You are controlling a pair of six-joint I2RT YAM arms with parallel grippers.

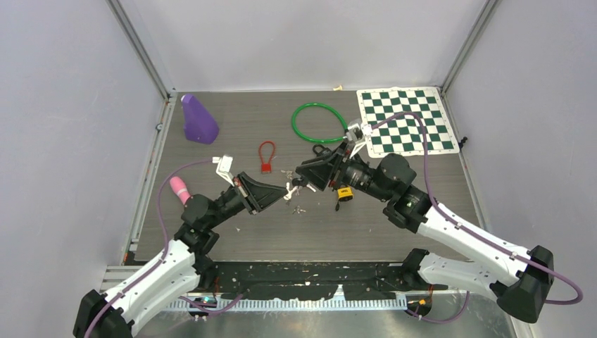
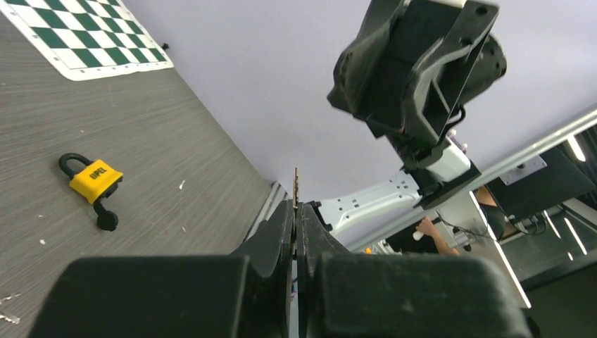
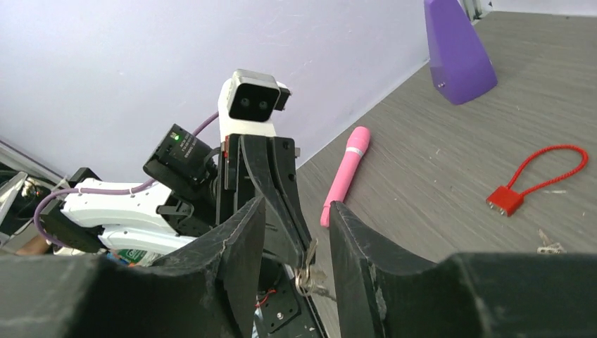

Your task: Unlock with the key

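The left gripper is pressed together on a thin metal key, and the blade sticks up out of the closed fingertips. The right gripper faces it almost tip to tip above the table. Its fingers are spread partway, with a clear gap between them. In the right wrist view a small bunch of keys hangs at the left gripper's tip, in line with that gap. Whether the right fingers touch it I cannot tell. The yellow padlock lies flat on the table beneath the right arm, apart from both grippers, with a black knob at its underside. A red cable lock and a pink stick lie further off.
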